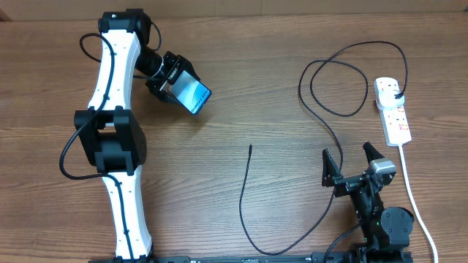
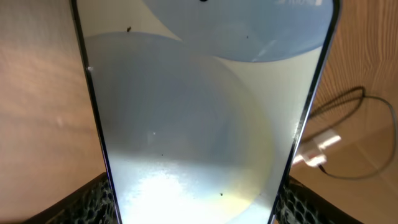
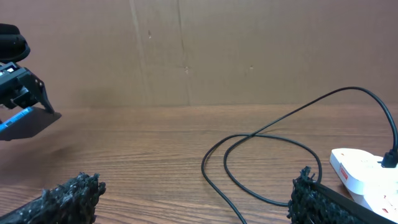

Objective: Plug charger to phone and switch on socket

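Observation:
My left gripper (image 1: 178,82) is shut on the phone (image 1: 195,96), holding it tilted above the table at the back left, light-blue screen up. In the left wrist view the phone (image 2: 205,112) fills the frame between both fingers (image 2: 93,200). The charger (image 1: 246,191) lies on the table, its connector tip (image 1: 251,147) free near the middle. Its cable loops right and back to a black plug (image 1: 396,94) sitting in the socket (image 1: 395,117) at the right. My right gripper (image 1: 349,157) stands open near the front right, nothing between its fingers, left of the socket (image 3: 364,171). The cable loops (image 3: 273,134) lie ahead of it.
The socket's thick white cord (image 1: 415,201) runs toward the front edge past my right arm's base (image 1: 384,223). The left arm (image 1: 117,139) stretches along the table's left side. A brown board (image 3: 199,50) backs the table.

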Action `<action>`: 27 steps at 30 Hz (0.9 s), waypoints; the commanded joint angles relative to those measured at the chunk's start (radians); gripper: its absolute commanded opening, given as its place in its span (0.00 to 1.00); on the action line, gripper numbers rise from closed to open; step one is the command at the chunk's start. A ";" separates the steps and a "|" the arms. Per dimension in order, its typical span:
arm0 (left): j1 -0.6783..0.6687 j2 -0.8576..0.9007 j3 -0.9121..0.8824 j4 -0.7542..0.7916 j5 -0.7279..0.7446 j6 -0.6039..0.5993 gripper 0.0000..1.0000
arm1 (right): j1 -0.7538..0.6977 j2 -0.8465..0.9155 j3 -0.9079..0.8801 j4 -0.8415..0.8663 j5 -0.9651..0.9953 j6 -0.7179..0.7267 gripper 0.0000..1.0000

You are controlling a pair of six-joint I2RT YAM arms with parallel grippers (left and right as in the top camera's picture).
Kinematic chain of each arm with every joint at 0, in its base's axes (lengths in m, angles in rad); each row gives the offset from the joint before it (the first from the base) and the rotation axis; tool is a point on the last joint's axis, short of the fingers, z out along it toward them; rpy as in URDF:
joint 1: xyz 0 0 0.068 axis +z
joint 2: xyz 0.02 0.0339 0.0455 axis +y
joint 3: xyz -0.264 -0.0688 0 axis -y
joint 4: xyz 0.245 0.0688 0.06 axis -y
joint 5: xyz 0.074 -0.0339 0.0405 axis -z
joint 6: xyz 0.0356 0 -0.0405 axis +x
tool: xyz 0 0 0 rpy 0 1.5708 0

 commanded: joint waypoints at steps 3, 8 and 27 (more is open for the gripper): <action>-0.037 0.001 0.032 0.073 -0.057 0.138 0.04 | 0.004 -0.010 -0.011 0.004 0.003 0.000 1.00; -0.058 0.001 0.032 0.090 -0.056 0.164 0.04 | 0.004 -0.010 -0.011 0.004 0.004 0.000 1.00; -0.066 0.001 0.032 0.097 -0.024 0.163 0.04 | 0.003 0.029 0.088 -0.008 0.028 0.105 1.00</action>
